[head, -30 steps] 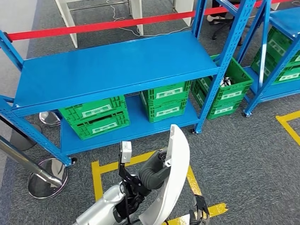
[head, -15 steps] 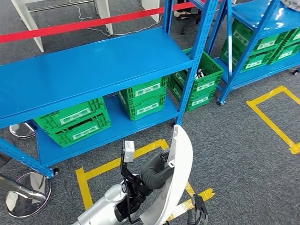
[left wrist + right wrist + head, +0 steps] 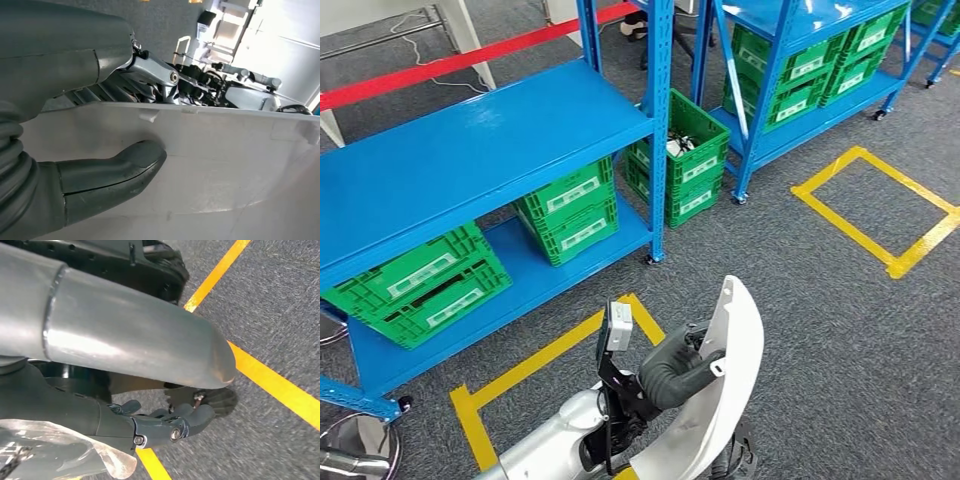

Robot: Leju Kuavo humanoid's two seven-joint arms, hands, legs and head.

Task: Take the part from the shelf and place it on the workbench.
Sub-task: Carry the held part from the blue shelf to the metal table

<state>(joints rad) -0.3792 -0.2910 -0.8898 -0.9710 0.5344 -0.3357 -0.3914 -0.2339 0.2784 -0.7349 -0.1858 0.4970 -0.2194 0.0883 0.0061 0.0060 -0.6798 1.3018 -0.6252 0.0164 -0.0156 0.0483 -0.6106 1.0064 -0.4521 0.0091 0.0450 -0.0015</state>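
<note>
A big white curved part (image 3: 712, 400) is held by the left hand (image 3: 675, 370), low down and close to the robot's body. In the left wrist view, the thick grey thumb (image 3: 113, 172) is pressed flat on the white part (image 3: 226, 165), and the other fingers are wrapped over its edge. The part is held up off the floor, well apart from the blue shelf (image 3: 471, 150).

The right hand (image 3: 166, 425) is seen hanging down over the grey carpet (image 3: 279, 315). Its fingers are bent a little and spread apart, and nothing is held in them.

Yellow tape lines (image 3: 546, 355) are stuck on the carpet between the part and the blue shelf. On the low board of the shelf, two stacks of green crates (image 3: 569, 210) are kept, and one more stack of green crates (image 3: 682, 160) is set on the floor just beside the shelf's post. Past that, a second blue shelf (image 3: 803, 70) with more green crates is seen. A red bar (image 3: 456, 62) is stretched behind the first shelf.
</note>
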